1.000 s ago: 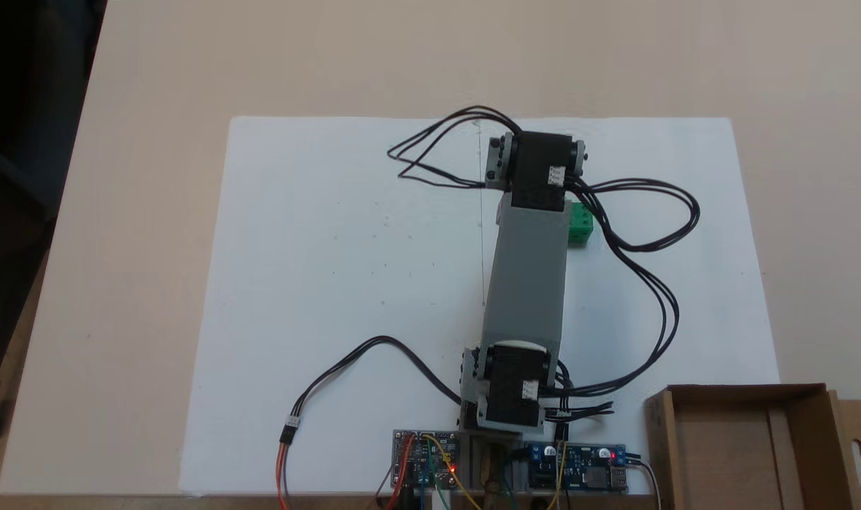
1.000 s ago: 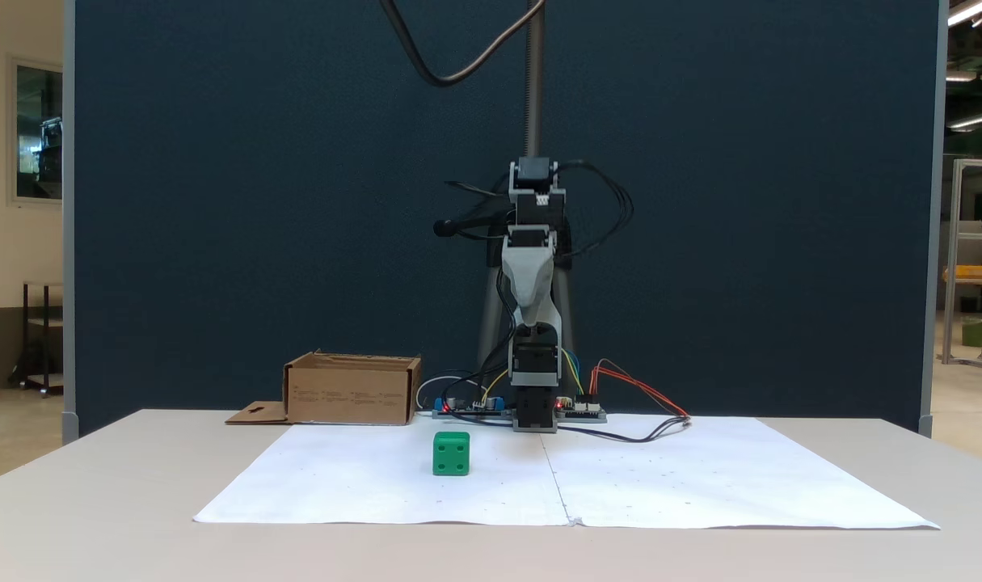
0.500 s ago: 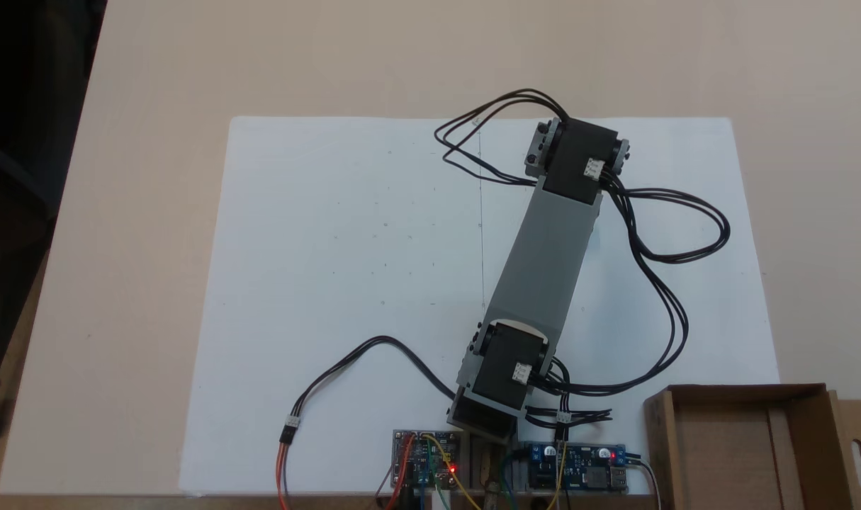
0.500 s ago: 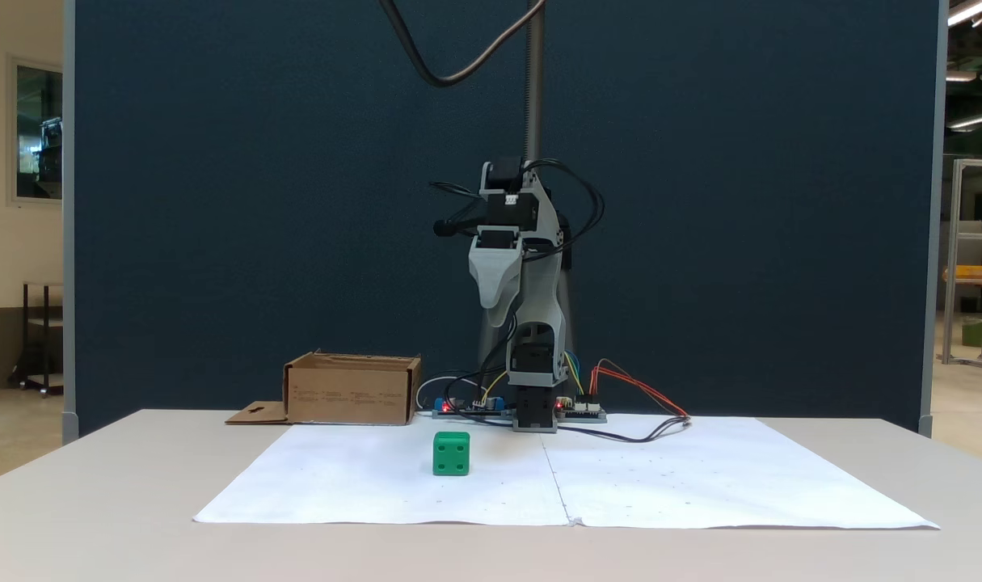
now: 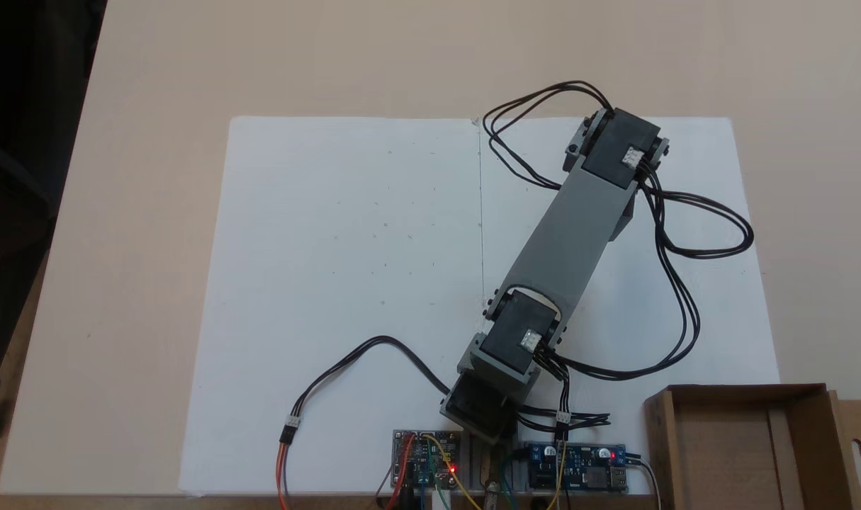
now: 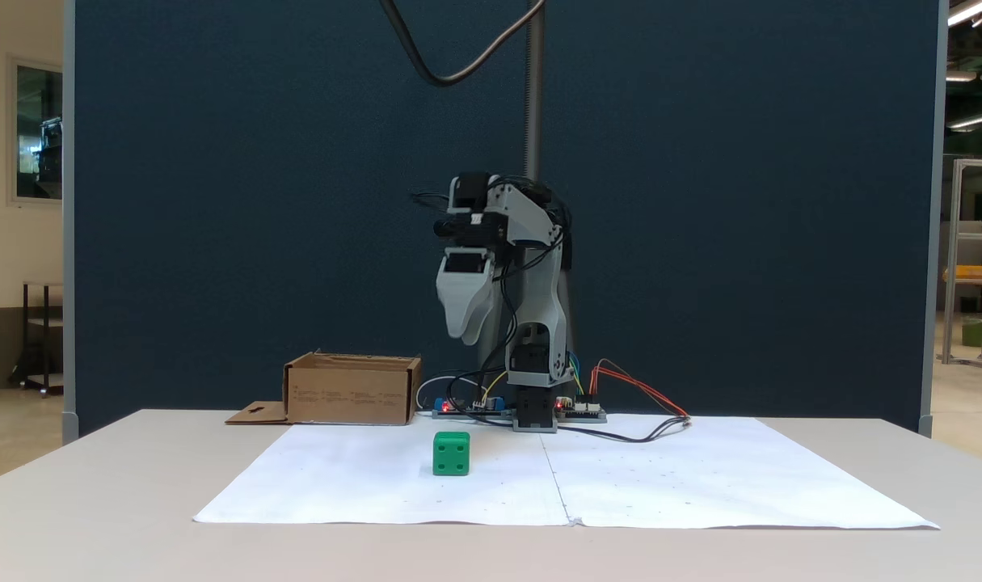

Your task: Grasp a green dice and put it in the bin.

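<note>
The small bright green plastic dice (image 6: pixel 451 453) sits on the white paper sheet (image 6: pixel 701 477), near the brown cardboard bin (image 6: pixel 351 390). The grey gripper (image 6: pixel 468 333) hangs high above; whether its jaws are parted I cannot tell.

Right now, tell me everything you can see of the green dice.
The green dice is a small bright green cube that looks like plastic, with four recessed pips on the face toward the front fixed view. It sits flat on the white paper sheet, in front of the arm's base, untouched, with the gripper raised above it.
</note>
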